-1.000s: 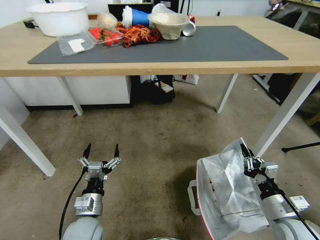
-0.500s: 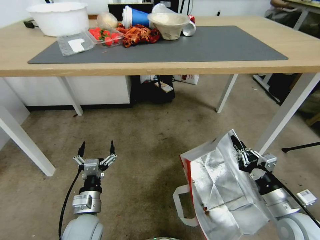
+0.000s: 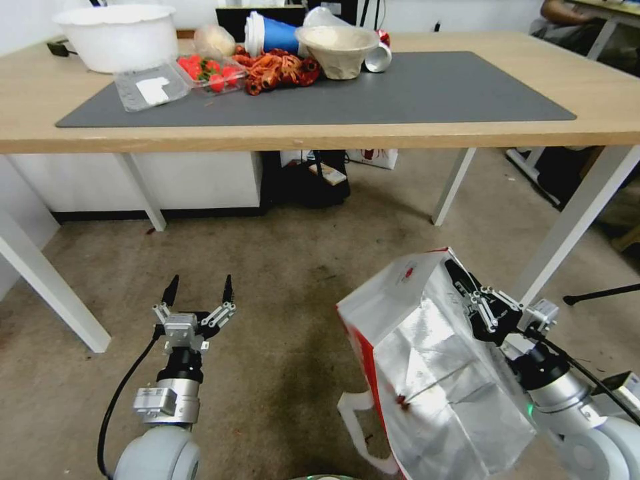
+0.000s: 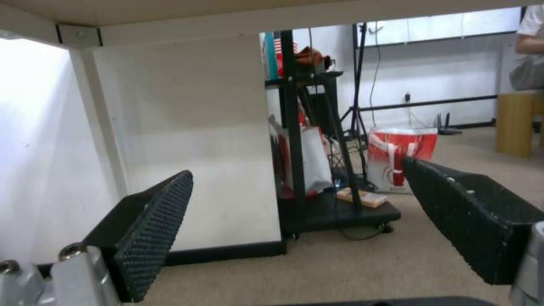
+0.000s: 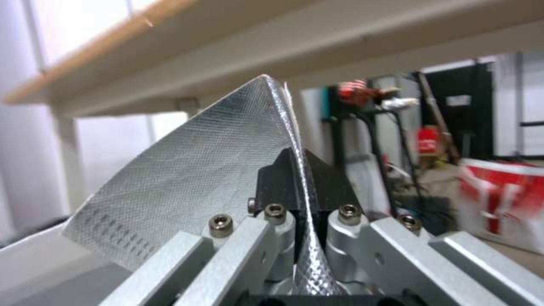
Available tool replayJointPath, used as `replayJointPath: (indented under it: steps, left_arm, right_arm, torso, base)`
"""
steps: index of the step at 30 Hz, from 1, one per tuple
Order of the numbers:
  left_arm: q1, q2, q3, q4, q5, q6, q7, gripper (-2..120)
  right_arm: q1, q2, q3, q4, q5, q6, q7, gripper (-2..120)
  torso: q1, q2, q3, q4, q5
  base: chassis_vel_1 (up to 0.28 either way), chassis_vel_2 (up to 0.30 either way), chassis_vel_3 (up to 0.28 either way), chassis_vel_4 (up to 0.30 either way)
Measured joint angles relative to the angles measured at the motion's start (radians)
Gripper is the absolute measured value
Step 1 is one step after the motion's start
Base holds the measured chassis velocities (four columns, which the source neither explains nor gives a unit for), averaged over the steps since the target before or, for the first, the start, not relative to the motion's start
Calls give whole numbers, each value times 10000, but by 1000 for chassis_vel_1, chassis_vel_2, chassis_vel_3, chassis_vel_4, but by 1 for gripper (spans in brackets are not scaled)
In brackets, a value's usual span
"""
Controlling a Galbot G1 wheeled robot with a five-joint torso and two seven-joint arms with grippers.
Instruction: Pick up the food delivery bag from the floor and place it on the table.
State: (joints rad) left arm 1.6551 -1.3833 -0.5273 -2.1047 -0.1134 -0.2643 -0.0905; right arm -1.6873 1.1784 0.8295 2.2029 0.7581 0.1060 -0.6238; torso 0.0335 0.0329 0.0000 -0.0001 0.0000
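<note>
In the head view, my right gripper [image 3: 460, 280] sits in the lower right of the frame, its fingers pinching the upper edge of the food delivery bag [image 3: 427, 360]. The bag hangs tilted with its mouth toward me, so the silver foil lining shows, along with a red side panel on its left edge and a small round red logo near its top; a white strap handle [image 3: 357, 427] dangles at the lower edge of the frame. Whether the bag's bottom touches the floor [image 3: 300, 267] I cannot tell. My left gripper [image 3: 199, 291] hovers in the lower left over the carpet, fingers spread and holding nothing. The table [image 3: 333, 137] spans the top of the frame, carrying a dark grey mat [image 3: 413, 90], and a white bowl [image 3: 117, 37] stands at the upper left. In the left wrist view, my two black ribbed fingers [image 4: 153, 229] stand wide apart at the lower corners, with carpet [image 4: 340, 263] between them and the table's underside [image 4: 227, 19] along the top. In the right wrist view, my fingers [image 5: 278, 182] are pressed together at centre on a fold of the bag's foil [image 5: 198, 174], which rises to a point beneath the table's edge [image 5: 283, 55].
</note>
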Motion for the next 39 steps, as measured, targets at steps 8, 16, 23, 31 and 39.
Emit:
replayJointPath:
  steps: [8,16,23,31,39]
  left_arm:
    - [20,53,-103,-105,-39,-59,178,93]
    - [-7,87,-201,-45,128,-477,218,96]
    - [35,97,-236,-106,161,-542,240,101]
    - [156,139,-234,-270,-79,-440,355,107]
    - [256,116,-346,-387,158,-188,395,101]
  right_arm:
    - [114,-342,224,343,1258,-467,-919,0]
    - [283,-637,722,434,2743,-1638,-2821,0]
    - [351,-755,1028,427,3358,-2356,-3973,0]
    - [356,-795,1237,373,3489,-2437,-4273,0]
    - [378,-732,1272,202,3358,-2401,-4603,0]
  torso:
    - [0,0,0,1,0]
    - [1,0,1,0,0]
    - [0,0,0,0,0]
    - [2,50,24,0,0]
    - [11,391,358,0,0]
  base:
    - [0,0,0,0]
    - [0,0,0,0]
    - [0,0,0,0]
    - [0,0,0,0]
    - [0,0,0,0]
